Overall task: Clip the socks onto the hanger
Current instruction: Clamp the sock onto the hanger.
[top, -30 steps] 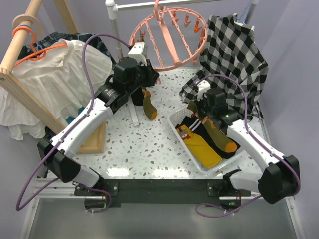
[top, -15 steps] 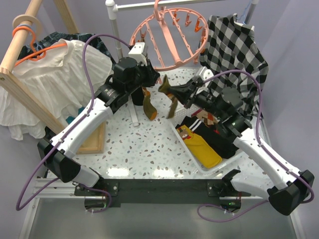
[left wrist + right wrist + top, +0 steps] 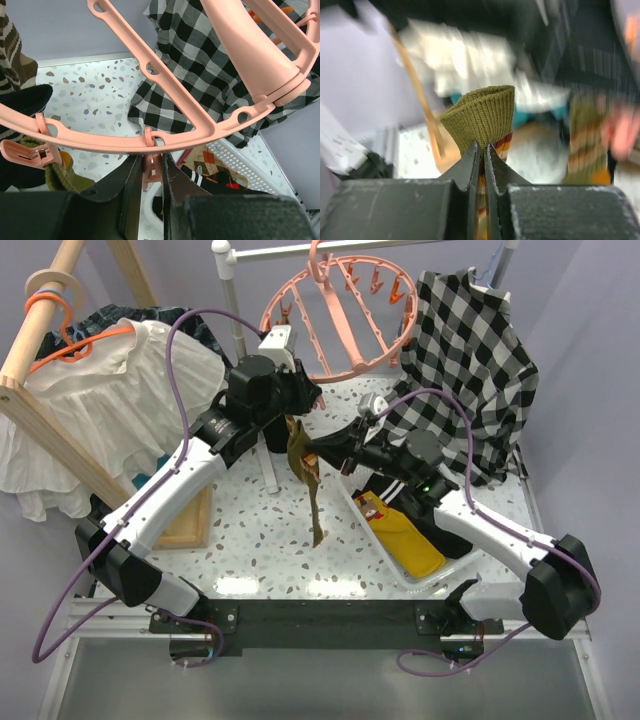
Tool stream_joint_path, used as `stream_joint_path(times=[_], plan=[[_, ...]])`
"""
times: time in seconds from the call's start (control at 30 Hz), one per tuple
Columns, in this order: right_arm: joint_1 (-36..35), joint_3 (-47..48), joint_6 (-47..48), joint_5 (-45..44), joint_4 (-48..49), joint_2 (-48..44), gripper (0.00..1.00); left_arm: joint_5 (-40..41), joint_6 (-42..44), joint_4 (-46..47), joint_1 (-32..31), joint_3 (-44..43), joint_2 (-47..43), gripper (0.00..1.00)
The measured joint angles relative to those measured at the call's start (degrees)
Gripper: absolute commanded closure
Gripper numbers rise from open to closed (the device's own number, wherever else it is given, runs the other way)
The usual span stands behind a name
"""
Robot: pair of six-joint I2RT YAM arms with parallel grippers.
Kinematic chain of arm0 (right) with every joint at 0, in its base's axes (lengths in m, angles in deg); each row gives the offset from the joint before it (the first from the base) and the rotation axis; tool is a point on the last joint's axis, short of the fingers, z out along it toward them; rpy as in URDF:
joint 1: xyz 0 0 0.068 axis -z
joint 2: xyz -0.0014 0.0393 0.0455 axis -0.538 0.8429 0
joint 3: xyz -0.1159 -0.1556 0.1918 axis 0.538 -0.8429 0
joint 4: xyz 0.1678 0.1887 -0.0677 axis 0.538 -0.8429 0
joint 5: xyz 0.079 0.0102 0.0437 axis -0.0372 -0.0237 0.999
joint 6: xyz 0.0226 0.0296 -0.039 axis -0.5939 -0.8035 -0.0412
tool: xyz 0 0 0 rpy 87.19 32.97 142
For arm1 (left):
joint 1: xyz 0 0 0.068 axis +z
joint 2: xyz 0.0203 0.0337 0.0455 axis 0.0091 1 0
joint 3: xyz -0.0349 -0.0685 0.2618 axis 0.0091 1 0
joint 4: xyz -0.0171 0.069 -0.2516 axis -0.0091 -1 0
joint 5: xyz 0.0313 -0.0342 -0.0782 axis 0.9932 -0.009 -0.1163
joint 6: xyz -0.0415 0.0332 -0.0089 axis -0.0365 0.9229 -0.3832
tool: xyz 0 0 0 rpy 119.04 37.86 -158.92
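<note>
Pinching the olive sock [image 3: 480, 112] by its cuff, the right gripper [image 3: 481, 148] dangles it beside the left gripper [image 3: 150, 175], clamped on a clip [image 3: 151, 162] of the hanger [image 3: 200, 132].

A black-and-white checked shirt [image 3: 470, 350] hangs back right. A white blouse [image 3: 120, 390] on an orange coat hanger [image 3: 60, 315] hangs left, beside the speckled counter [image 3: 260, 540].
</note>
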Motion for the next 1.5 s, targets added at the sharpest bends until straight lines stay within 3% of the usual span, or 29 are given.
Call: stream_joint_path(times=[0.2, 0.43, 0.77, 1.5], plan=[[0.1, -7.8, 0.8, -6.3, 0.0, 5.8, 1.0, -0.4, 0.0, 0.0, 0.0, 0.0, 0.0, 0.92], [2.6, -8.7, 0.2, -10.6, 2.3, 7.6, 1.0, -1.1, 0.0, 0.4, 0.0, 0.2, 0.0, 0.92], [7.1, -8.7, -2.1, -10.5, 5.3, 7.6, 1.0, -1.7, 0.1, 0.8, 0.0, 0.4, 0.0, 0.92], [8.4, -6.4, -7.4, -8.9, 10.9, 9.2, 1.0, -2.8, 0.1, 0.9, 0.0, 0.4, -0.1, 0.93]])
